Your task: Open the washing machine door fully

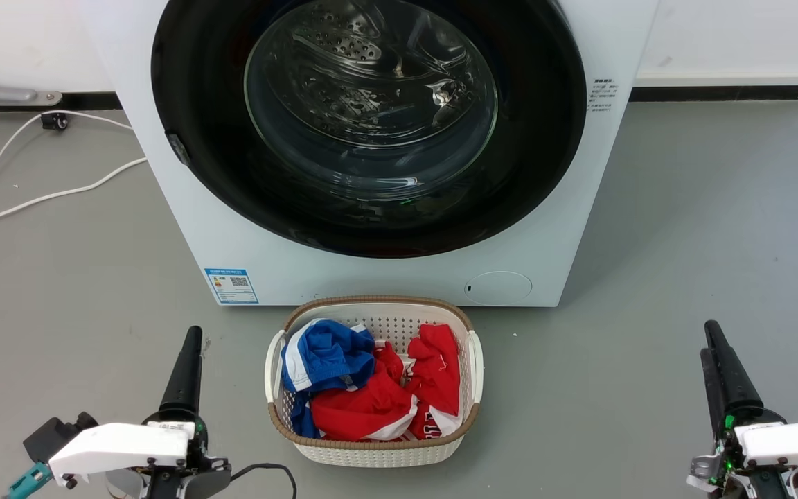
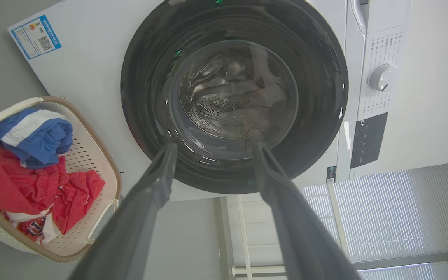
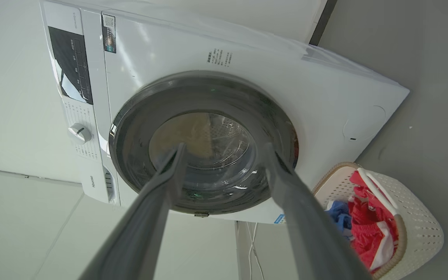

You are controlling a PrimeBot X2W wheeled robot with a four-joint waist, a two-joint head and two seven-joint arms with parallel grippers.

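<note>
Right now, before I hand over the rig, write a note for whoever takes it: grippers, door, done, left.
Left gripper: open, empty, low, short of the machine.
Right gripper: open, empty, likewise.
Washing machine door: shut flush on the washing machine, small catch on its rim at the robot's left.
Laundry basket of clothes: on the floor before the machine, between the arms.
Done: nothing yet. Left: pull the door fully open, probably from the catch side.

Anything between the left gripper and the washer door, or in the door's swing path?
Nothing visible blocks the left gripper from the washing machine door. The laundry basket sits on the floor just before the washing machine, below the door's lower edge; it probably clears the swing.
</note>
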